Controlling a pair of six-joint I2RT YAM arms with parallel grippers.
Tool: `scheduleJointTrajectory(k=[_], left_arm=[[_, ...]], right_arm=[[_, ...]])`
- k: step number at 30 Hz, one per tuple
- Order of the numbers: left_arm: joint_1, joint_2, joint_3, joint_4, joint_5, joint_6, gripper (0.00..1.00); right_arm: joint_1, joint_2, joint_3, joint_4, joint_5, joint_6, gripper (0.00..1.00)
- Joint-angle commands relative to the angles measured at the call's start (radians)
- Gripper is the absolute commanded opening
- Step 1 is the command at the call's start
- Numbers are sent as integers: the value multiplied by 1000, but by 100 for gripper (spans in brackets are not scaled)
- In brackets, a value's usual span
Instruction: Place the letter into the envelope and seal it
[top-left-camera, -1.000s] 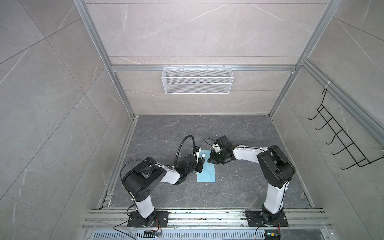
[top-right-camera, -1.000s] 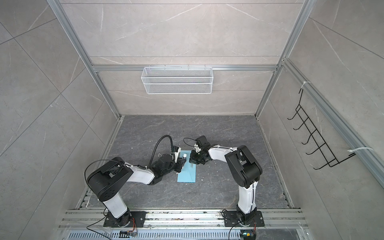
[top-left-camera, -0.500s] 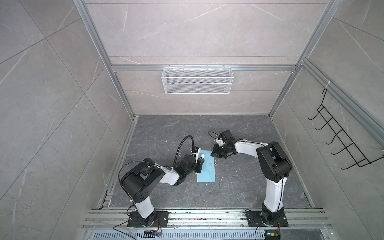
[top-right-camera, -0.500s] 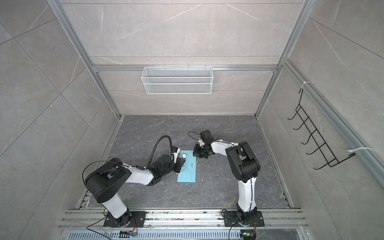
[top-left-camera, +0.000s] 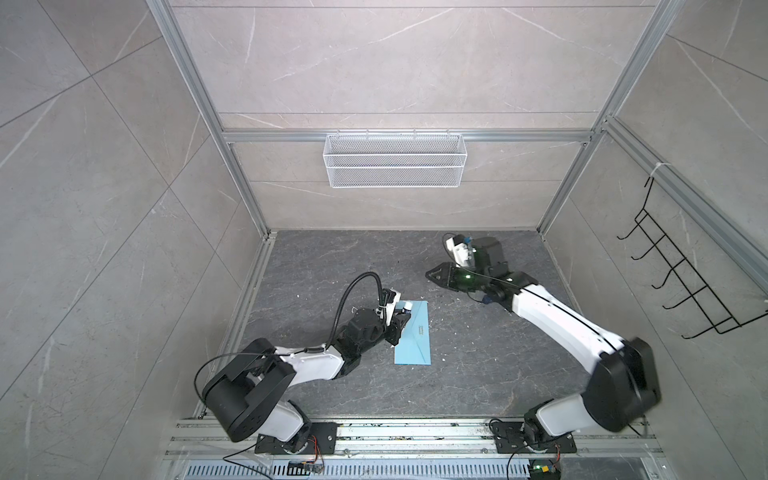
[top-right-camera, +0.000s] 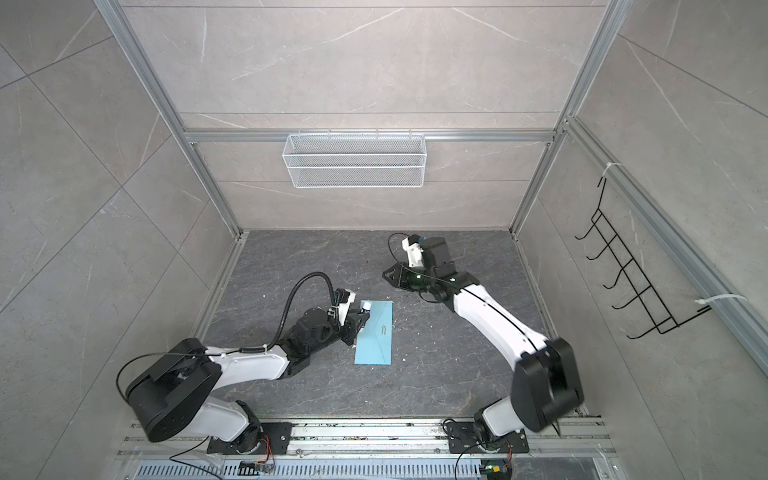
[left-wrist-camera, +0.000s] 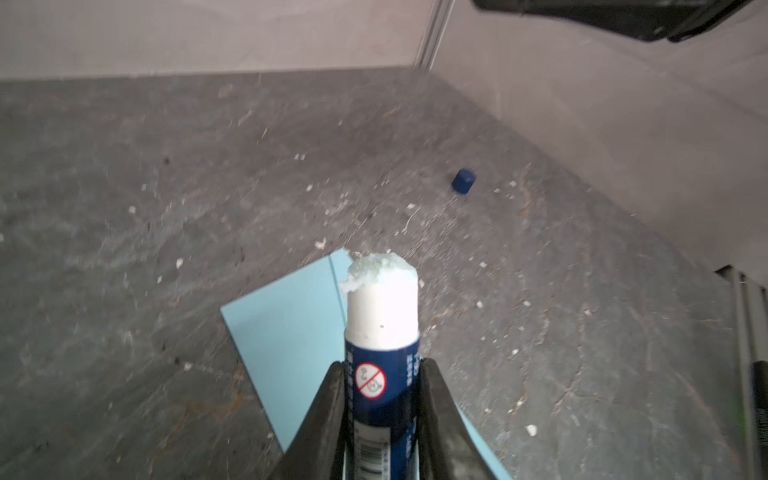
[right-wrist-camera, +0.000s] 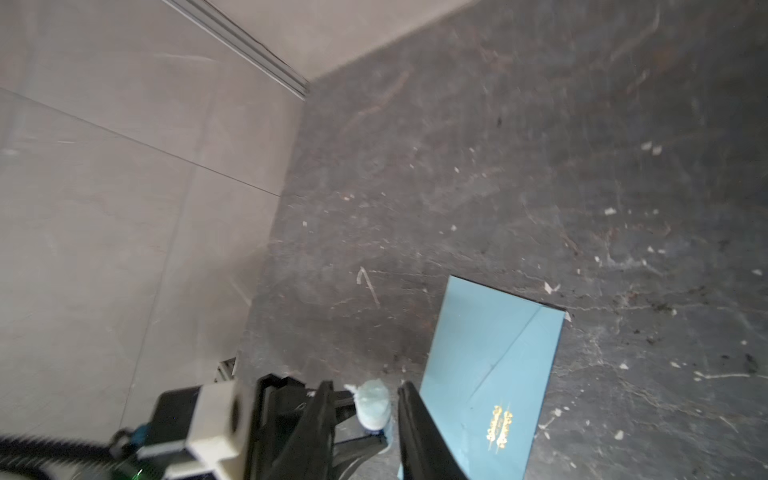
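Note:
The light blue envelope (top-left-camera: 415, 338) (top-right-camera: 376, 338) lies flat on the dark floor, flap side up with a small gold print, as the right wrist view (right-wrist-camera: 494, 353) shows. The letter is not in view. My left gripper (top-left-camera: 400, 326) (top-right-camera: 357, 323) (left-wrist-camera: 380, 368) is shut on a blue glue stick (left-wrist-camera: 382, 332), uncapped, whose white tip (top-left-camera: 406, 306) hangs over the envelope's far left corner (left-wrist-camera: 291, 316). My right gripper (top-left-camera: 430, 274) (top-right-camera: 385, 274) (right-wrist-camera: 365, 384) is raised behind and to the right of the envelope, open, with nothing between its fingers.
A small dark blue cap (left-wrist-camera: 463, 181) lies on the floor beyond the envelope, toward the back right corner. White scraps litter the floor. A wire basket (top-left-camera: 394, 166) hangs on the back wall and a black hook rack (top-left-camera: 681, 286) on the right wall.
My right gripper has drawn away from the glue stick's tip, risen toward the back right, and its jaws have parted. The left gripper has shifted slightly, and the envelope has stayed put.

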Motion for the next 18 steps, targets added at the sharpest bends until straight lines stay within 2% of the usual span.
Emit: scheduleJointTrajectory(k=[1,2,3,8,12,18], left_arm=[[-2,-99,-7,111,109,108,0],[-2,-122,-8,118,123,114,0],[-2,-139,-7,124,132,116,0],[-3,-207,5,122,178,98,0],[-3,-225,15,89,188,108,0],[-2,-233,21,39,182,138,0]], right_arm=[[4,-121,-80,-54,43,-107,46],[5,-161,-104,-53,41,-116,56],[6,-191,-124,-53,39,-123,60],[5,-327,-246,31,-55,-82,67],[6,-376,-306,101,-124,-37,71],[28,-392,-285,2,-73,-84,80]])
